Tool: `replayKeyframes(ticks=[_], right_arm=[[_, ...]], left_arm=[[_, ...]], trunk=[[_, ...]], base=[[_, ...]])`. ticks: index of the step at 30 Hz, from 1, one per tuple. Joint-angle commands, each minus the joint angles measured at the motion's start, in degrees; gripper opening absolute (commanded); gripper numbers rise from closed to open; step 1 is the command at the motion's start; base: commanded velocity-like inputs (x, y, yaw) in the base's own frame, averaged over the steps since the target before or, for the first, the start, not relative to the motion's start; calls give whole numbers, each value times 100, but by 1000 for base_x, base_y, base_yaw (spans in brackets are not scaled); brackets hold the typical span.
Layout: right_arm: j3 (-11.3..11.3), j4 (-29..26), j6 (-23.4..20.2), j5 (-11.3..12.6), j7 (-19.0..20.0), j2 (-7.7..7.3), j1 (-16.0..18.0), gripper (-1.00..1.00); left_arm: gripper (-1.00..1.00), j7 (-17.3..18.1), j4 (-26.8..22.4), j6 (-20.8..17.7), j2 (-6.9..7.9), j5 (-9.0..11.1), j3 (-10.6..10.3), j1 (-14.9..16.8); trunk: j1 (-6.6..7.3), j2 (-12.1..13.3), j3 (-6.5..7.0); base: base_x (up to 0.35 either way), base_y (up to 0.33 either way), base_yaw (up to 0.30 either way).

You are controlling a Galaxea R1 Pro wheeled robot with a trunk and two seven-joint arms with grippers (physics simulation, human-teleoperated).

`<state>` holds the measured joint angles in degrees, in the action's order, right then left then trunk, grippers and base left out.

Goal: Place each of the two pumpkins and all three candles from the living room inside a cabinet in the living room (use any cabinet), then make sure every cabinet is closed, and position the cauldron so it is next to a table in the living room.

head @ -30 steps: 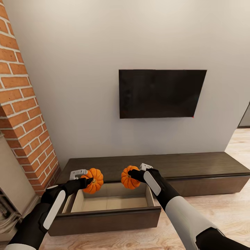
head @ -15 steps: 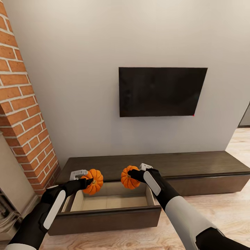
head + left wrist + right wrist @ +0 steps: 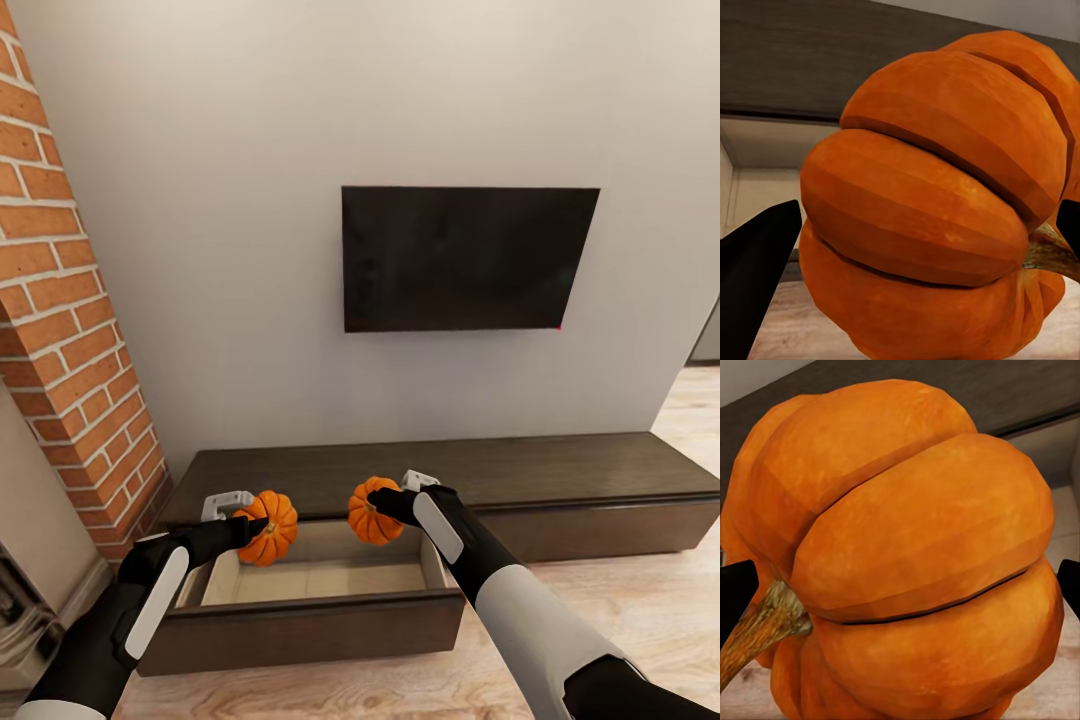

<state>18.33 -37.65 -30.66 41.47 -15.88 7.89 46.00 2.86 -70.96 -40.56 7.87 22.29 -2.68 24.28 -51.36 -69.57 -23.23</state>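
Each gripper holds a ribbed orange pumpkin above the pulled-out drawer [image 3: 310, 585] of the long dark-brown cabinet [image 3: 560, 470]. My left gripper [image 3: 262, 522] is shut on the left pumpkin [image 3: 270, 528], which looms large in the left wrist view [image 3: 937, 217] with a black fingertip [image 3: 754, 262] beside it. My right gripper [image 3: 375, 500] is shut on the right pumpkin [image 3: 372, 512], close up in the right wrist view [image 3: 915, 555] with its stem showing. The drawer's pale beige interior lies under both. Candles, cauldron and table are out of view.
A black TV [image 3: 465, 258] hangs on the pale wall above the cabinet. A brick column [image 3: 60, 310] stands at the left. Light wood plank floor [image 3: 640, 590] runs in front of the cabinet and off to the right.
The whole view has shifted slightly, so the camera moved. Both grippers still hold their pumpkins over the open drawer, the left one a touch lower against it.
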Motion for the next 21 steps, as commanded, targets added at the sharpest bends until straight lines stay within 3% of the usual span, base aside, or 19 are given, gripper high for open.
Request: replayKeyframes(ticks=[1,21], right_arm=[[21,-11,-6,61,-56,-4,5,-100],[125,-36,-4,55,-3,-16,5,-100]], left_arm=[[-100,4,-6,-22,4,-15,-4,5],[-100,4,-6,-23,4,-15,-4,-1]], trunk=[[-23,-46,-25],[-462,-848,-384]], base=[[0,0,0],[0,0,0]])
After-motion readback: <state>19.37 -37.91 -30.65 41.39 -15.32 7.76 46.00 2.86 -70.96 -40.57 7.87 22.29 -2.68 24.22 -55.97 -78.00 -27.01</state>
